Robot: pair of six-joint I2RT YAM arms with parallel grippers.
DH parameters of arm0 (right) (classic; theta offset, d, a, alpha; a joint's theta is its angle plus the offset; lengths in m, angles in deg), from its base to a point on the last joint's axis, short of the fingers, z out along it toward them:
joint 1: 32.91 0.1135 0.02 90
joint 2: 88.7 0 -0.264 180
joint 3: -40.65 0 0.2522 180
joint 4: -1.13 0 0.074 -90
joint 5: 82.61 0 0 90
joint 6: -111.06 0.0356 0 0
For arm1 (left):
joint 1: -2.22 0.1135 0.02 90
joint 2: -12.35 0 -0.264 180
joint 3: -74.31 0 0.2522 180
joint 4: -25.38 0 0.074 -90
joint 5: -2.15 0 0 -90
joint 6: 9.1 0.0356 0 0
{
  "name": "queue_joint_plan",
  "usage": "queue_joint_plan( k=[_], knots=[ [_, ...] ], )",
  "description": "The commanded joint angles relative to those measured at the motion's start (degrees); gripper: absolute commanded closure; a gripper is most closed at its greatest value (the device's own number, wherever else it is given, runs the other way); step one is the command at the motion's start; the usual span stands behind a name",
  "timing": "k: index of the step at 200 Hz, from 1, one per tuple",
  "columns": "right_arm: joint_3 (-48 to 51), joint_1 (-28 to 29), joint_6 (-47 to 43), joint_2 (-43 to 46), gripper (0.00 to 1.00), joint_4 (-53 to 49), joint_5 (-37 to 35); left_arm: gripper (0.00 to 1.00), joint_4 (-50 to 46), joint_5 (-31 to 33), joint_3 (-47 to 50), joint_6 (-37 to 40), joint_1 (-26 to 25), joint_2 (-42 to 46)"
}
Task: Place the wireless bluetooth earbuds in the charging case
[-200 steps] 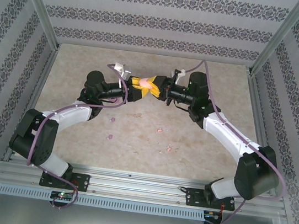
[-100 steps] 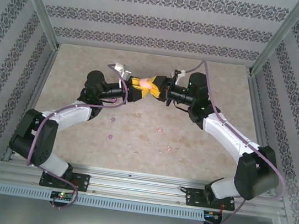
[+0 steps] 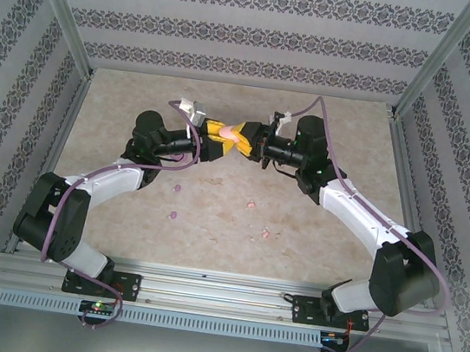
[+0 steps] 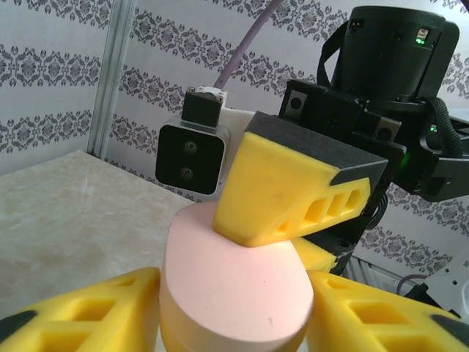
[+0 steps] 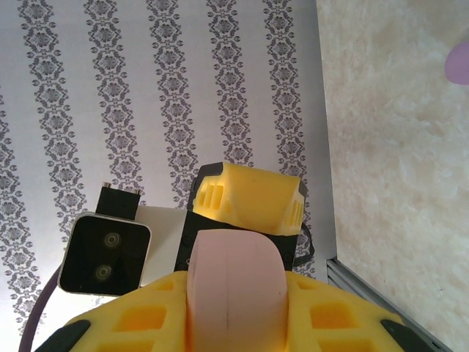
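Earbuds (image 3: 252, 204) lie loose on the near half of the bench (image 3: 124, 90), a purple pair (image 3: 177, 189) nearer the left arm (image 3: 103, 179) and a pale pink pair (image 3: 265, 233) nearer the right arm (image 3: 356, 215), with nothing touching any of them. The pale pink charging case (image 3: 228, 133) they belong in is off the bench, raised farther back between the two pincers, which meet nose to nose over the middle. The right pincer (image 5: 233, 312) is pinching the case: the left wrist view shows one yellow finger (image 4: 286, 198) flat on its top face and the other tucked beneath. The left pincer (image 4: 234, 312) has a finger at each side of the case's rounded rim, close against it, but I cannot tell whether they press on it or stand just off. The case looks shut, so I judge that opening it, or setting it down, comes before any bud goes in. The coming move turns on this: every bud lies below the case and nearer the arm bases, so one pincer must let go and swing back and down, the left for purple, the right for pink. The case's long axis seems to run from one pincer toward the other, though neither wrist view makes that sure.
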Motion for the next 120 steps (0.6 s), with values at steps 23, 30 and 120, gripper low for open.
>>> queue_joint_plan(
  k=[23,30,120],
  knots=[
    [-0.02,0.69,-0.36,1.68,0.76,1.1,-0.92,0.38,1.61,-0.56,0.93,2.1,-0.6,1.92],
    [0.06,0.69,-0.36,1.69,0.77,1.09,-0.97,0.4,1.48,-0.47,1.06,2.38,-0.61,1.91],
    [0.53,1.12,-0.84,1.96,0.74,1.02,-0.85,0.68,3.75,-0.71,0.4,1.03,-0.6,1.35]
  ],
)
